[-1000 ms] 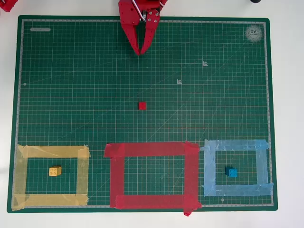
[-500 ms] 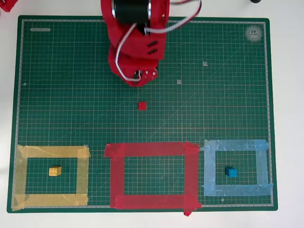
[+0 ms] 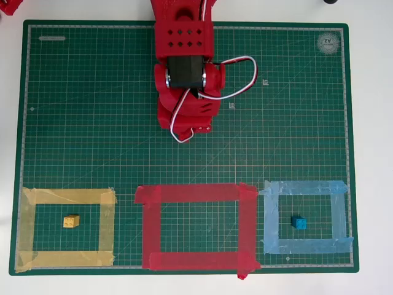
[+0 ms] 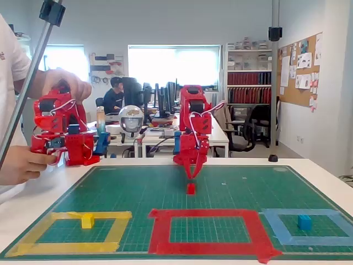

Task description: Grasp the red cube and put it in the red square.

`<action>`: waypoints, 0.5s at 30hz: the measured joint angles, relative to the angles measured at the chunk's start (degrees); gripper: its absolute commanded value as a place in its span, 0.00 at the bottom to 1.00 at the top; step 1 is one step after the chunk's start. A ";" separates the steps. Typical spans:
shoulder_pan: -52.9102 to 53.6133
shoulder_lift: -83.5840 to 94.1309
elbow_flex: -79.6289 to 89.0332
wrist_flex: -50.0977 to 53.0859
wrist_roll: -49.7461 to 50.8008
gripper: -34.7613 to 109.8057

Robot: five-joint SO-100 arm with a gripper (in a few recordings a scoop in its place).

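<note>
The red cube (image 4: 191, 189) sits on the green mat, a little behind the far strip of the red square (image 4: 207, 213). In the fixed view my gripper (image 4: 192, 175) points straight down just above the cube, its fingers closing to a point with nothing between them. From overhead, the red arm (image 3: 184, 92) reaches out over the middle of the mat and covers the cube's spot. The red square (image 3: 249, 224) lies at the mat's near edge, with nothing inside it.
A yellow cube (image 3: 71, 221) rests inside the yellow tape frame (image 3: 107, 227) on the left. A blue cube (image 3: 299, 223) rests inside the light-blue tape frame (image 3: 338, 215) on the right. A person (image 4: 11, 83) stands at the table's left edge.
The arm has stretched forward from the mat's far edge to over the red cube, and now hides it from overhead. The cubes have not moved.
</note>
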 measured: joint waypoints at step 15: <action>-0.53 0.00 0.97 5.19 0.00 0.40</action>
